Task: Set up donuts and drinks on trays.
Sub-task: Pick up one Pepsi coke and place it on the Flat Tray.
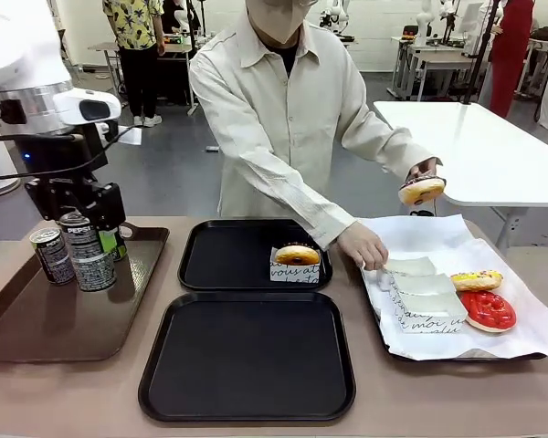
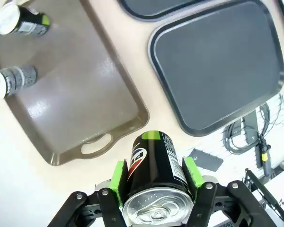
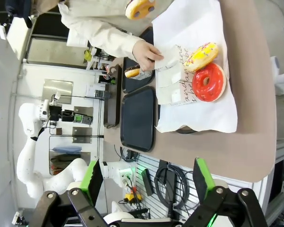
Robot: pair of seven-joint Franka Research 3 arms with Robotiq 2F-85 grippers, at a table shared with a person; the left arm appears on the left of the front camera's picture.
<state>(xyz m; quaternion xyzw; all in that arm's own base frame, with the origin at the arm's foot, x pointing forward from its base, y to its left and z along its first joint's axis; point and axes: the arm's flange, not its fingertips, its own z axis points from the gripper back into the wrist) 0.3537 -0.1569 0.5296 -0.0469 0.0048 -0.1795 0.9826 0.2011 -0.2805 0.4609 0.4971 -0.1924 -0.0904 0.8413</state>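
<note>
My left claw (image 2: pixel 154 176) pinches a can (image 2: pixel 153 158) between its pads, by the brown tray.

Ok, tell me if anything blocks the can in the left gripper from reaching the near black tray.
Nothing visible does. The left gripper holds the can by the brown tray, and the near black tray beside it lies bare.

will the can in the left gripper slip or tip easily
Likely stiff: the can looks unopened, tab flat. Its smooth round side could slip in the left gripper. Tall and slim, it may tip if set down tilted.
</note>
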